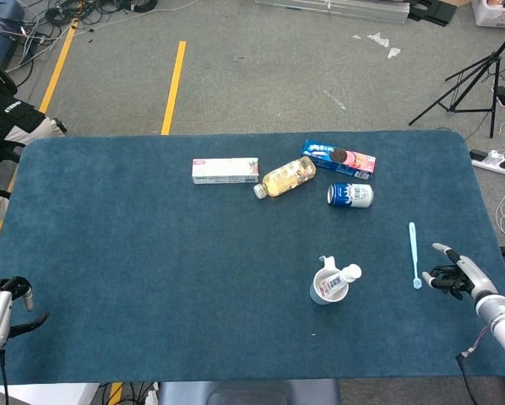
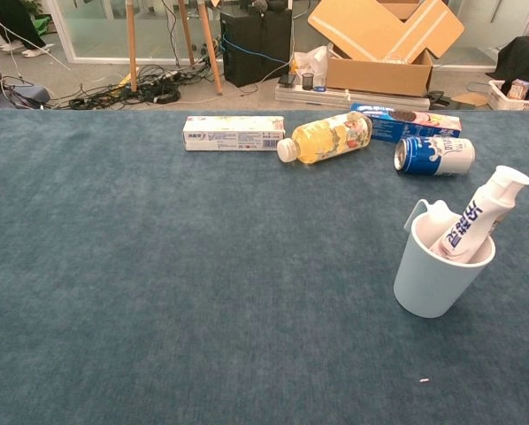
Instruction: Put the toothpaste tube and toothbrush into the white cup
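Blue toothbrush (image 1: 413, 253) beside right robot hand (image 1: 453, 275)

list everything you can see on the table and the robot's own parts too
white cup: 1, pale blue, right of table centre, upright
toothpaste tube: 1, white with blue print, leaning in the cup
toothbrush: 1, light blue, flat on the table right of the cup
toothpaste box: 1, white, far side
bottle: 1, yellow drink, on its side beside the box
cookie pack: 1, blue, far side
can: 1, blue and white, on its side
table: 1, dark blue cloth
left hand: 1, near left corner, holds nothing
right hand: 1, fingers spread beside the toothbrush's near end
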Controlling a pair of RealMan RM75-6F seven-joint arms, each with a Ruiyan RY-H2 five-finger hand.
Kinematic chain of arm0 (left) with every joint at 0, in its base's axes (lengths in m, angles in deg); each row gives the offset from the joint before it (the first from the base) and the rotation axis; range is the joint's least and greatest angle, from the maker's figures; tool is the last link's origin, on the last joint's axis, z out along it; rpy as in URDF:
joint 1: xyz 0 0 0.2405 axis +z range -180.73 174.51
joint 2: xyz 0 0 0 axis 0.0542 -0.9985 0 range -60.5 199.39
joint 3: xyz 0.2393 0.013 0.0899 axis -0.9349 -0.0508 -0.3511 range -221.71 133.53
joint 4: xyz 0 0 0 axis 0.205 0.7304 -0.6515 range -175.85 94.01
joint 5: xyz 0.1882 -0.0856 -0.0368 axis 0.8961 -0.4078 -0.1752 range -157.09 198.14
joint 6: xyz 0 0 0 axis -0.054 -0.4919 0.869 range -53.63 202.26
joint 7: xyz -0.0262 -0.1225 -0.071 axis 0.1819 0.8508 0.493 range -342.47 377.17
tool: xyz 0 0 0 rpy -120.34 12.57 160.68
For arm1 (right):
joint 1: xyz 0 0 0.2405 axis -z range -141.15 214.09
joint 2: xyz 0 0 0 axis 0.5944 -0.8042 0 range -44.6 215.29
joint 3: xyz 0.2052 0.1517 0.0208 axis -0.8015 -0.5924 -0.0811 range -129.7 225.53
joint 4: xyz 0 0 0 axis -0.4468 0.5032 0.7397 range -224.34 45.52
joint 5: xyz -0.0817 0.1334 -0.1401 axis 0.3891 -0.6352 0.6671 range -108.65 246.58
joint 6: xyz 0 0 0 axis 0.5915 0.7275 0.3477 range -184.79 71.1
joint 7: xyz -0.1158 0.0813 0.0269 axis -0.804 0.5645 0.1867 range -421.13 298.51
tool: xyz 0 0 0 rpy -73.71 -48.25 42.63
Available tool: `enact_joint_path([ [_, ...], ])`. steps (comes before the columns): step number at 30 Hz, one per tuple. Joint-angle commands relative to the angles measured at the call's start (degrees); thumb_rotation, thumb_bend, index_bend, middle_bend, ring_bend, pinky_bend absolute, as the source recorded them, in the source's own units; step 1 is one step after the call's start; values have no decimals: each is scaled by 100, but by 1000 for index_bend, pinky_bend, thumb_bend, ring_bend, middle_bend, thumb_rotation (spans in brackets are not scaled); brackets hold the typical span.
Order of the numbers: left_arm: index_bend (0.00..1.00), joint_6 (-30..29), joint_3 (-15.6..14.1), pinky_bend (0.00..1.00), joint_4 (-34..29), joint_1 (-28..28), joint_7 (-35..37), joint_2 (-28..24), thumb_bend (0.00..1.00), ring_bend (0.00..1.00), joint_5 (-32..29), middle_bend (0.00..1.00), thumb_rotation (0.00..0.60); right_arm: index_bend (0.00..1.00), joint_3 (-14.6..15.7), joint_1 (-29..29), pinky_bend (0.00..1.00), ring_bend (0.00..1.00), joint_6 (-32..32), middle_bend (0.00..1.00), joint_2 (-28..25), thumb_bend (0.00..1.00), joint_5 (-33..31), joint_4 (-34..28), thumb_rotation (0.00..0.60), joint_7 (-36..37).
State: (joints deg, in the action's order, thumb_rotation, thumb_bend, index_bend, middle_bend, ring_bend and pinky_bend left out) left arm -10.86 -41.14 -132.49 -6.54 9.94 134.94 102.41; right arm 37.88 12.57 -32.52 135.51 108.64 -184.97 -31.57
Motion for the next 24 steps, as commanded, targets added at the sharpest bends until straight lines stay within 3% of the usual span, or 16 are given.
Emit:
enact_joint_path([
  [1, 700, 8, 6, 349, 7, -2, 9, -2, 0, 387, -14, 440, 600, 0, -37, -139, 917, 765, -369, 701, 116, 304, -205, 278, 600, 187],
  [13, 700, 3, 1, 349, 2, 0, -2, -2, 0, 386, -4, 440, 600, 0, -14, -348, 918, 769, -1316, 707, 348, 305, -405, 944, 600, 489],
  [24, 700, 6, 1, 349, 2, 0, -2, -3, 0, 387, -7, 440, 600, 0, 113, -485, 918, 772, -1619, 710, 625, 305, -445, 1379, 600, 594],
])
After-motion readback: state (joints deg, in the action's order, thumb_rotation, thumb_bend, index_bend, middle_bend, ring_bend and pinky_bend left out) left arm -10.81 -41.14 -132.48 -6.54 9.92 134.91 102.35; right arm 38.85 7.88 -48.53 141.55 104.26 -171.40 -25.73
